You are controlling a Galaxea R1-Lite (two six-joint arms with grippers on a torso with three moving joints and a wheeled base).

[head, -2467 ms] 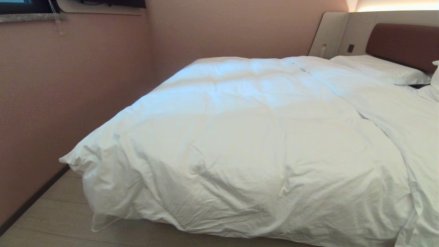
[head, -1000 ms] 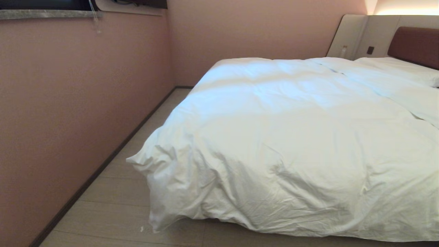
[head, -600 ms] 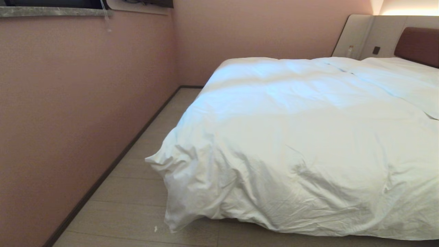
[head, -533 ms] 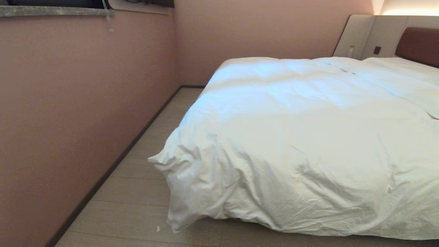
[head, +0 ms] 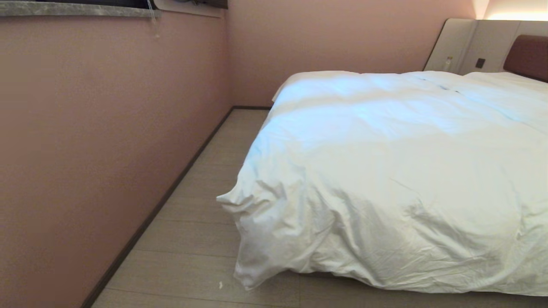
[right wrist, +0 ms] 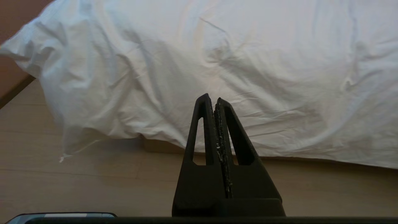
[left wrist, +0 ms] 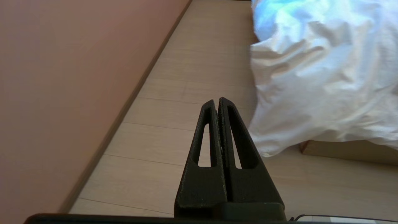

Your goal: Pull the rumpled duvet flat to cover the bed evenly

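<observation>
We are looking at a pink wall [head: 107, 128] running along our left, with a grey stone sill [head: 77, 9] at its top and a dark skirting strip where it meets the pale plank floor [head: 192, 239]. A narrow lane of floor is lying between the wall and the bed [left wrist: 342, 151], whose tan base is showing only as a low strip under the cloth. A small white scrap [head: 220, 284] is lying on the floor just beside the hanging corner.

The duvet [head: 385, 171] is lying along the bed, its long axis running from left to right toward the brown headboard [head: 528, 55] and its beige panel surround [head: 460, 42]. The near edge is draping over the long side of the bed, and its left corner is bunching into a crumpled point that is hanging close to the floor. The cover is plain white, puffy, smoother on top and heavily creased at the near edge.

The left gripper [left wrist: 218, 101] is holding nothing, its fingers [left wrist: 208, 130] pressed together over bare floor, with the hanging corner just beside them and not touching. The right gripper [right wrist: 214, 99] is also empty, fingers [right wrist: 203, 124] closed, pointing at the draped near edge ahead of the tips.
</observation>
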